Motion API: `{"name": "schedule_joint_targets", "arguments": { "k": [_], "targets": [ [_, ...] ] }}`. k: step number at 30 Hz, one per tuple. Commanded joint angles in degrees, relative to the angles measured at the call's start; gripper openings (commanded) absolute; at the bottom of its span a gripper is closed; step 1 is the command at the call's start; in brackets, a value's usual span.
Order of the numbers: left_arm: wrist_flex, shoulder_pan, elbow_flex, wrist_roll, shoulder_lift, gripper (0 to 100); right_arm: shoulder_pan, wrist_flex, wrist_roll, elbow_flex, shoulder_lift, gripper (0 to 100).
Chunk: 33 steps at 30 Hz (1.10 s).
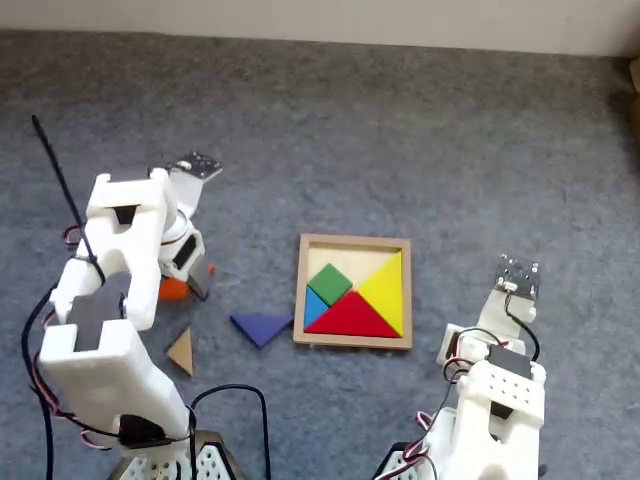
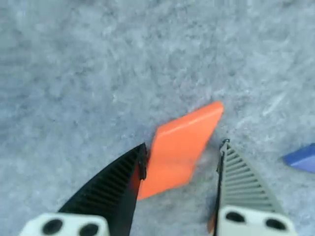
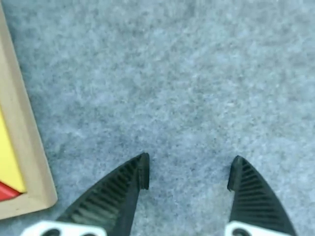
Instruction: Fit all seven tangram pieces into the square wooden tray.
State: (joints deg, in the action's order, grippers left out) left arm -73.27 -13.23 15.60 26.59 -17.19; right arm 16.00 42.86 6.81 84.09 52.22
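The square wooden tray (image 1: 303, 290) lies mid-table and holds a green square (image 1: 331, 282), a blue triangle (image 1: 314, 306), a red triangle (image 1: 355, 317) and a yellow triangle (image 1: 385, 288). An orange parallelogram (image 2: 179, 147) lies on the carpet between the fingers of my left gripper (image 2: 183, 150), which is open; the black finger (image 2: 123, 182) touches its edge. A dark blue triangle (image 1: 262, 326) and a tan triangle (image 1: 181, 352) lie left of the tray. My right gripper (image 3: 189, 169) stands open over bare carpet, right of the tray rim (image 3: 29, 162).
Grey carpet covers the whole table. The left arm's white body (image 1: 110, 300) stands over the area left of the loose pieces. A black cable (image 1: 60, 180) runs up from the left arm. Open carpet lies beyond the tray.
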Motion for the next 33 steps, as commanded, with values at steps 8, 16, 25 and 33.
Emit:
{"name": "schedule_joint_targets", "arguments": {
  "k": [8, 16, 25, 33],
  "targets": [
    [0.2, 0.0, -0.5, 0.3, 0.0, 9, 0.6, -0.7, 0.5, 0.0, 0.8, 25.9],
    [-4.5, 6.5, -3.3, 0.2, 9.0, 5, 0.6, -0.7, 0.5, 0.0, 0.8, 25.9],
    [-4.8, 17.6, -3.9, -6.3, 18.0, 6, 0.6, -0.7, 0.5, 0.0, 0.8, 25.9],
    [-4.7, 25.5, -9.4, -37.1, 18.0, 6, 0.6, -0.7, 0.5, 0.0, 0.8, 25.9]
  ]
}}
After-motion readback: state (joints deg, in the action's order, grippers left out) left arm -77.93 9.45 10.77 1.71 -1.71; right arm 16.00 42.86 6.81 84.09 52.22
